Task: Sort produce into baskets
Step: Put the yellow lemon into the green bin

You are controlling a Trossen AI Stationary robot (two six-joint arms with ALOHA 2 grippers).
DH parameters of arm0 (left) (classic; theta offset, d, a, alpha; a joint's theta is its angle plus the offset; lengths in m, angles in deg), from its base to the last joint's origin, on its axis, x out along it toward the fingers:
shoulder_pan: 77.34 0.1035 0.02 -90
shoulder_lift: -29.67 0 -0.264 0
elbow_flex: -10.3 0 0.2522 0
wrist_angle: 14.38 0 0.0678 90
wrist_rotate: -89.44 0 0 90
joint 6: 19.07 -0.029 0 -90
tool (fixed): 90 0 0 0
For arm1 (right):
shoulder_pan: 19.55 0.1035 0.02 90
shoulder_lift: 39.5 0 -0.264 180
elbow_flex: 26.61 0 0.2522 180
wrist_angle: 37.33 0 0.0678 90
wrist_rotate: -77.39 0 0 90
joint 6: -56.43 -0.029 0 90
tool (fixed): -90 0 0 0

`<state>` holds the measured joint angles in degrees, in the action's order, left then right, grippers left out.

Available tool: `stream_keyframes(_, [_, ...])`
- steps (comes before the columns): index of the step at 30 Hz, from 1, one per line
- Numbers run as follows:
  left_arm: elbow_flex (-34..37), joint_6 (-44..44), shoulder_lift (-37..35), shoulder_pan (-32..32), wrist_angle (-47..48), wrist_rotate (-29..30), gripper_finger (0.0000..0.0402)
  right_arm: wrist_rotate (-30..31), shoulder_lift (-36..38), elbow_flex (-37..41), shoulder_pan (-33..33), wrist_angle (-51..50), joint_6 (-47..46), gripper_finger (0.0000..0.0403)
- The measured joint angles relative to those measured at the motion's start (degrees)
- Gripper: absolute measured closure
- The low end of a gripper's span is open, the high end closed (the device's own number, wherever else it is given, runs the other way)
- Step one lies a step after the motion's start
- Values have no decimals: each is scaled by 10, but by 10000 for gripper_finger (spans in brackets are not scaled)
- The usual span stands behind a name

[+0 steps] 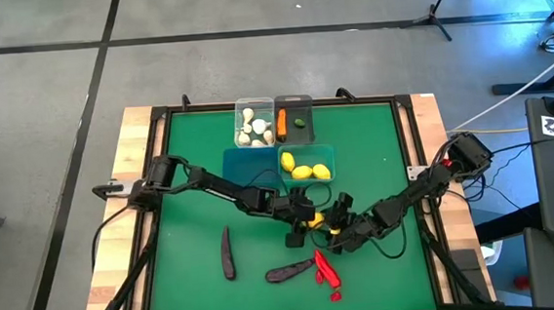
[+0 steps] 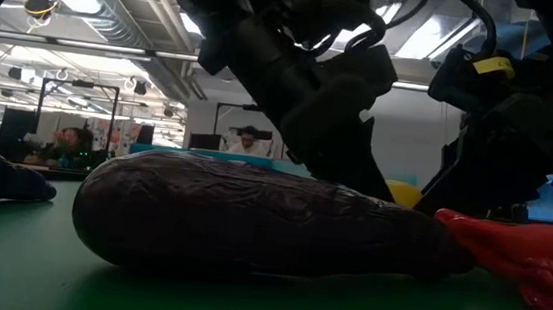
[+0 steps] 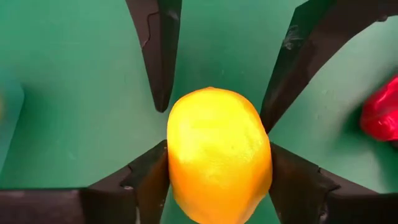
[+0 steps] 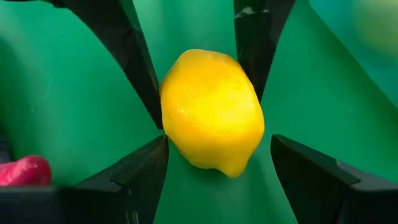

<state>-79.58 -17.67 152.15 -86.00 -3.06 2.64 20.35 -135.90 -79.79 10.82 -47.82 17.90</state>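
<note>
A yellow lemon (image 3: 219, 158) is over the green mat near the table's middle; it also shows in the high view (image 1: 316, 222) and in the right wrist view (image 4: 211, 112). My left gripper (image 3: 217, 155) comes from the table's left and is shut on it. My right gripper (image 4: 219, 146) comes from the table's right and is open. Its fingers stand on either side of the lemon's other end, with a gap beside one finger (image 4: 311, 174). My left gripper pinches the lemon's two long sides (image 3: 177, 168) between its two fingers (image 3: 146, 180). The fingers come low from the table's left and lie along the lemon. Whether the lemon rests on the mat, I cannot tell. My right gripper: I cannot tell whether a finger touches the lemon.
Two dark eggplants (image 1: 228, 252) (image 1: 290, 270) and red chili peppers (image 1: 322, 266) lie on the near mat. At the far side stand a clear bin with garlic (image 1: 253, 123), a dark grey bin (image 1: 293, 105), a teal bin (image 1: 243, 162) and a teal bin with lemons (image 1: 328, 151).
</note>
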Motion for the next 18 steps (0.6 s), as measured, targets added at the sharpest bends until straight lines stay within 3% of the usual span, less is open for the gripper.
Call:
stream_keyframes(5, [0,1,0,1,1,1,198,0,0,0,0,0,0,123])
stream_keyframes(18, [0,30,-28,21,47,37,182,-13,0,0,-1,-12,-5,123])
